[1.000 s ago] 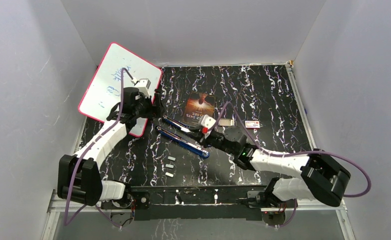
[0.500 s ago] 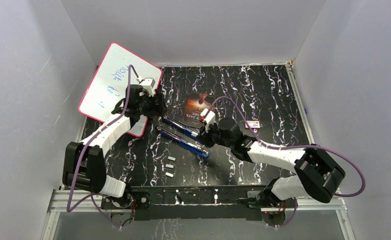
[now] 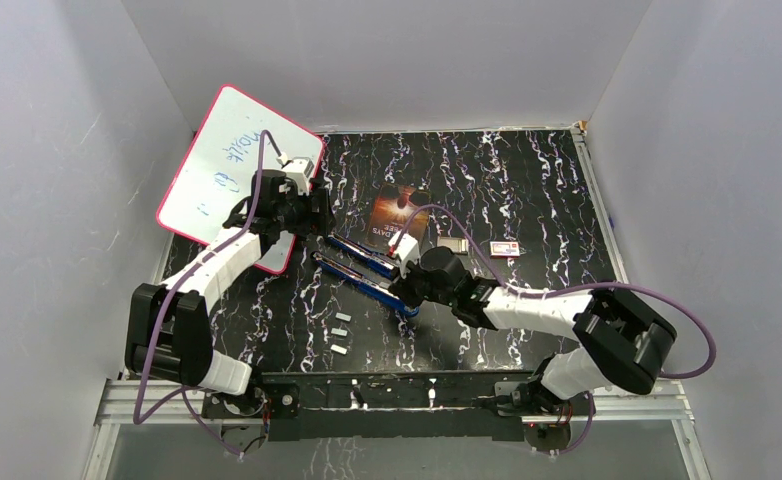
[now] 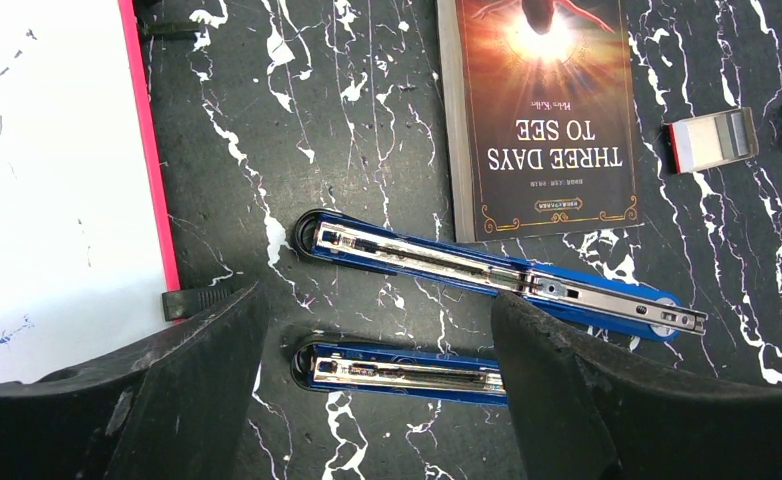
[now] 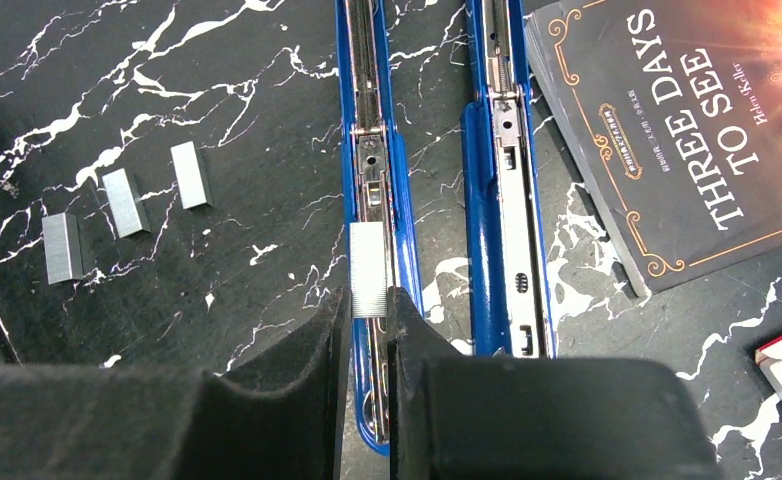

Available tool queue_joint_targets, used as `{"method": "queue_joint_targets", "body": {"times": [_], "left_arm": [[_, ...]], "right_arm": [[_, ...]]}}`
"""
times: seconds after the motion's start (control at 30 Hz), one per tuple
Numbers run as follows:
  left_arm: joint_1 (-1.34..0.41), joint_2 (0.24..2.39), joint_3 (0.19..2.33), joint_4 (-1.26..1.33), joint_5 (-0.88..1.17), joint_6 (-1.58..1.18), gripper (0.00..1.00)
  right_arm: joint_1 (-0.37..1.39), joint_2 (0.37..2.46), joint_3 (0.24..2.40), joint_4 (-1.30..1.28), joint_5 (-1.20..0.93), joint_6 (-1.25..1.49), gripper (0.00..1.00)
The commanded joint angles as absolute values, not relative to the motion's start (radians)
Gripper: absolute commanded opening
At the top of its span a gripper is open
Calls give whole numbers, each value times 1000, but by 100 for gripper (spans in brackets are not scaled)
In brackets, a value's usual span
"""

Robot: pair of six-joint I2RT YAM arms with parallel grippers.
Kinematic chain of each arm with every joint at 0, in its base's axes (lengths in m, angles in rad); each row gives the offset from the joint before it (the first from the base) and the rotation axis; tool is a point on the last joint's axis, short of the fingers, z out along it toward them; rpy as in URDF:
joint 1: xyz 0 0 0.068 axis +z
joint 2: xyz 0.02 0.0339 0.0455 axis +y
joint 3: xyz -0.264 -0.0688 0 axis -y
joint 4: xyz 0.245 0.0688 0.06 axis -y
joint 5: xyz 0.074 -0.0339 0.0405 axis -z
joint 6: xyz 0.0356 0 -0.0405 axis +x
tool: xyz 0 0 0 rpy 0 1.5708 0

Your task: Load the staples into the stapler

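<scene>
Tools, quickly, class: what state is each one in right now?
Left tool: open, holding nothing.
Right tool: closed on a staple strip.

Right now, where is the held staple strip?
Right wrist view: the staple strip sits pinched in the right gripper, over the left blue stapler channel, right of three loose strips.

You have a pink-edged whiteboard (image 3: 229,165) at upper left, a dark book (image 3: 399,212) mid-frame, and a red-and-white box (image 3: 505,248) to its right.
</scene>
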State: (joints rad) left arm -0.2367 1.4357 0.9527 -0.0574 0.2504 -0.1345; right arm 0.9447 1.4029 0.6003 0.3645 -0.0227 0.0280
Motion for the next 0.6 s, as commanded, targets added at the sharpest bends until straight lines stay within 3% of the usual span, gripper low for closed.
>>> {"method": "queue_joint_targets", "body": {"times": [0.0,0.57], "left_arm": [[-233,1433,984,-68,263,-118,80],[-233,1434,979,-62,265,-126,82]], "right_arm": [[959,1411,622,440,38,43,0],[1008,1438,651,438,84,56,0]]}}
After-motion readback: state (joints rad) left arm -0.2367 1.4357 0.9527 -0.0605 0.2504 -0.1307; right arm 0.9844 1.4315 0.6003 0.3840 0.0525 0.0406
